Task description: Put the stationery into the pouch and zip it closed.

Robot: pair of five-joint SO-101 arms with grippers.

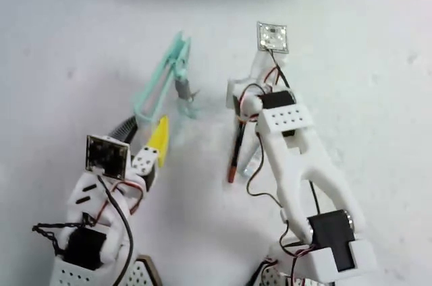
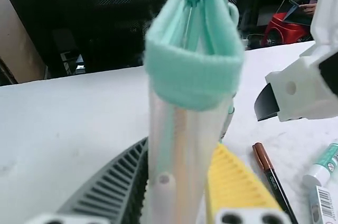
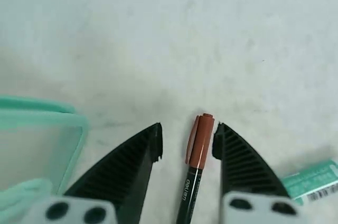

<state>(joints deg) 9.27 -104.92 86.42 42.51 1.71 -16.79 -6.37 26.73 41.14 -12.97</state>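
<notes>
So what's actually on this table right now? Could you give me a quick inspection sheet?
Surface: white table.
Job's things: mint pouch, gripped at one end; brown-capped pen and a teal-labelled tube lying on the table.
Clutter: nothing seen.
Grippers: left pincer shut on the pouch; right pincer open, astride the pen's cap.
Cables: black and red wires looped along both arms.
Surroundings: dark room beyond the table; red object.
</notes>
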